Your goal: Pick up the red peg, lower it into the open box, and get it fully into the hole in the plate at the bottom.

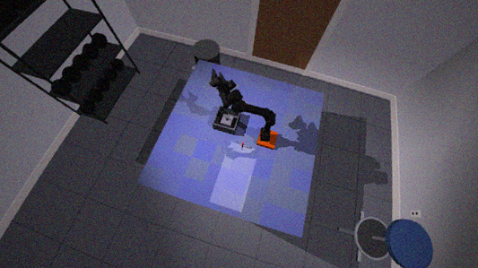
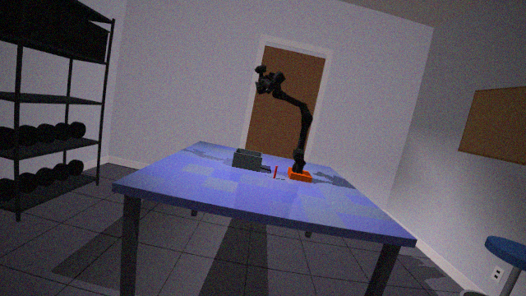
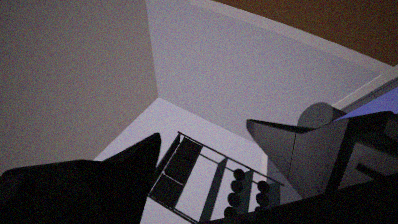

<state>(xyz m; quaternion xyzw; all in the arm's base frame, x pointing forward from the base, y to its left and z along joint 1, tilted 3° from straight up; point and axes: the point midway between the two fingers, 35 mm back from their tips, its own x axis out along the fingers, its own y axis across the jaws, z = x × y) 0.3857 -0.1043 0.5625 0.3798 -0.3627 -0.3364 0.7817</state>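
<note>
My hand [image 1: 212, 77] [image 2: 257, 77] [image 3: 204, 130] is released, fingers wide, raised above the box [image 1: 214, 127] [image 2: 247, 160]. The red peg [image 1: 242, 145] [image 2: 275, 172] stands upright beside the box, outside it. Advisable: turn fingers downward, centre over the peg, descend straight, and grip without tipping it.

Red peg [image 1: 242, 145] [image 2: 275, 172]: slim, upright on counter. Grey box [image 1: 225, 121] [image 2: 247, 159]: open-topped, left of peg, pale plate [image 1: 223, 120] at bottom.

Box [image 1: 220, 128] [image 2: 246, 160] open-topped; walls block sideways entry, top unobstructed.
</note>
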